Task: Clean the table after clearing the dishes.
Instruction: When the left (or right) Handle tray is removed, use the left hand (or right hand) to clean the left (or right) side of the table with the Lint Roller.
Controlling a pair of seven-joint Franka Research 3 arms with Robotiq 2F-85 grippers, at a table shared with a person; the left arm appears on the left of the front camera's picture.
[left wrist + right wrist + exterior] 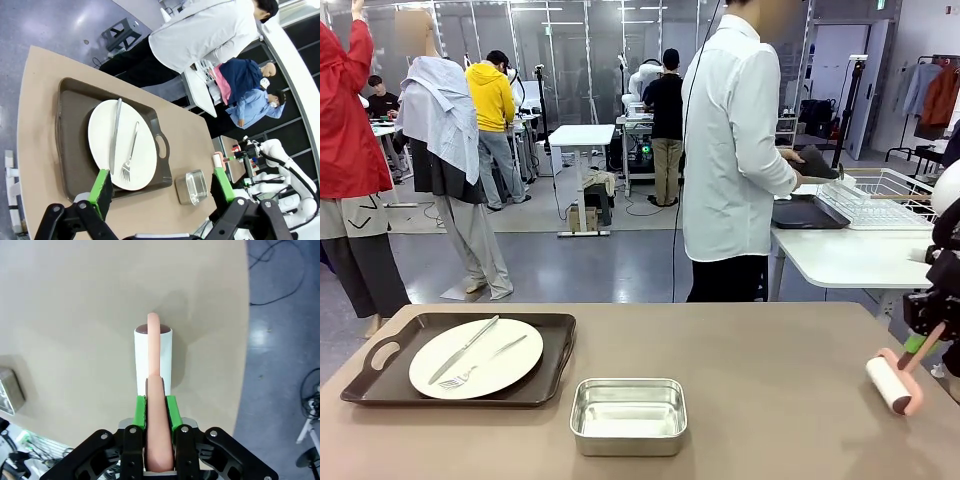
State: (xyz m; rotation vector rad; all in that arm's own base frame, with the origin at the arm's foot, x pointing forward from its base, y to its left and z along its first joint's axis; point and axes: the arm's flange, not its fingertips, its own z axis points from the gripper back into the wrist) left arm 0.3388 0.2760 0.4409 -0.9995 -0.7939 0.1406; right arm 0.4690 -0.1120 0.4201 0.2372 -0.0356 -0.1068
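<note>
Here, the table (750,340) holds one dark tray (556,330) at its left side, with a white plate (510,373) lying on it. A knife (466,347) and a fork (482,364) lie side by side across the plate. Just right of the tray, nearer the robot's edge, sits an empty steel pan (625,446).

The right gripper (918,347) is at the table's right edge, its jaws clamped on the pink handle of a lint roller (892,385). The right wrist view shows the green pads (141,410) pressed against both sides of the handle, with the white roll pointing away from the gripper over bare tabletop near the edge. Whether the roll touches the surface cannot be told.

The left gripper (162,187) is held up short of the tray with its jaws spread wide and nothing between them; the plate, knife and fork lie beyond its fingers.

Across the table a person (730,150) in a white shirt stands turned towards a white side table (850,258). A second dark tray (806,213) lies there, beside a wire rack (876,200). What lies on that tray cannot be made out.
</note>
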